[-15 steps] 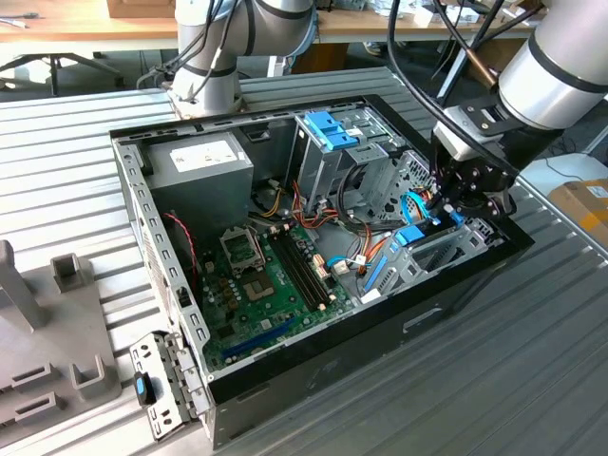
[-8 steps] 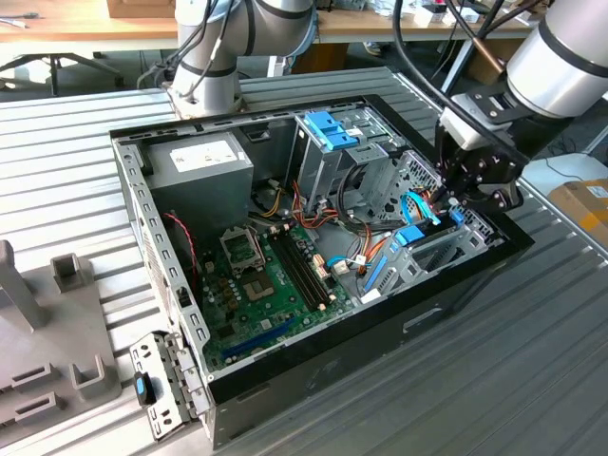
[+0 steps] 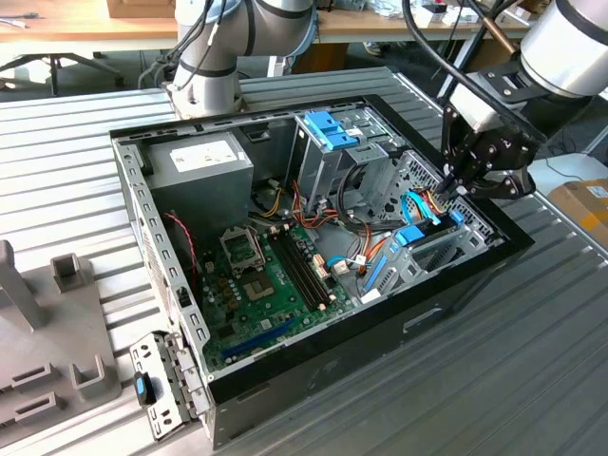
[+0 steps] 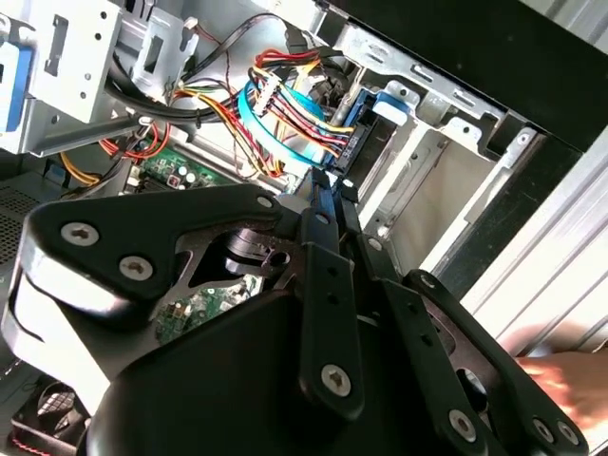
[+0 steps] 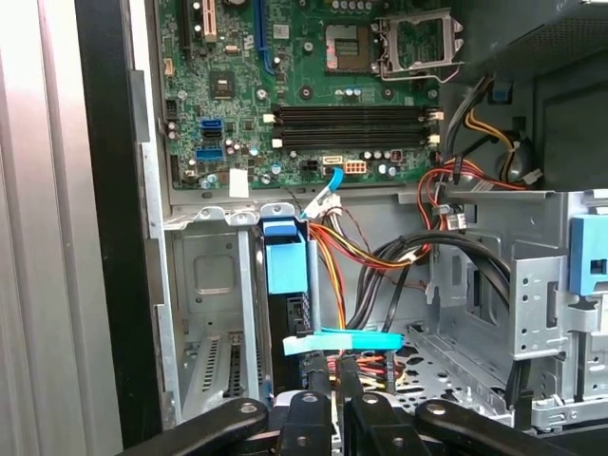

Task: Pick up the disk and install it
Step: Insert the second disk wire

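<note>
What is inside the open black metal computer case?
Inside the open black metal computer case: a green motherboard, a grey power-supply box, coloured cables, and the blue-bracketed disk in its bay. The disk's label is hidden.

No legible text or labels.

— What sits where inside the open computer case (image 3: 313,361)?

— In the exterior view, the power-supply box (image 3: 204,163) lies at its far left corner, the motherboard (image 3: 275,280) on the floor before it, and the tall drive cage (image 3: 332,142) to the right.

— And the gripper (image 3: 446,190)?

— It hangs over the case's right end, just above the disk (image 5: 285,285), which stands on edge in a bay beside the cables (image 5: 380,256).
</note>
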`<state>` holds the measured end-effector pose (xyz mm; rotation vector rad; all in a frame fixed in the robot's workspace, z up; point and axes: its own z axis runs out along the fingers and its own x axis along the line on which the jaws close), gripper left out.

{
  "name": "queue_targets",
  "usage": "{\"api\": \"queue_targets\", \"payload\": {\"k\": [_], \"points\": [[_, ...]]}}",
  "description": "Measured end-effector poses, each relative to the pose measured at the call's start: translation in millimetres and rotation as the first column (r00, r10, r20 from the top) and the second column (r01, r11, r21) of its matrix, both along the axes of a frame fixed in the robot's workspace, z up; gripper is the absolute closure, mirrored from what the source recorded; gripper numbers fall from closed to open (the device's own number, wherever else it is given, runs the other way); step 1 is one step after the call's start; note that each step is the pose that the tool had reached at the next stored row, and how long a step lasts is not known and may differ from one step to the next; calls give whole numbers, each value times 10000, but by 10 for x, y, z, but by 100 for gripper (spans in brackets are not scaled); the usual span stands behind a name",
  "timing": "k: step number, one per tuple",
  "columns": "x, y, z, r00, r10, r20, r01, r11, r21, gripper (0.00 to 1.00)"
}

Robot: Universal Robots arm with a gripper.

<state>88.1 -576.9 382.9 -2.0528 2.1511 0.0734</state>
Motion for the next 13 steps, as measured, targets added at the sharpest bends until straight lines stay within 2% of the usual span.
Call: {"api": "queue_targets", "payload": {"k": [1,4,7,9,11,12,13], "points": [[-18,-16,0,10000,1,4,-1,10000,1,82],[-58,-20,33,10000,1,3,-1,10000,0,82],[-66,-20,130,10000,2,3,-2,10000,-4,82],[-69,-20,271,10000,2,-2,-2,10000,-13,82],[-69,-20,283,10000,1,-6,-1,10000,-38,82],[-69,-20,286,10000,0,-7,0,9999,-105,82],[-69,-20,287,10000,1,-8,-1,9997,-243,82]]}}
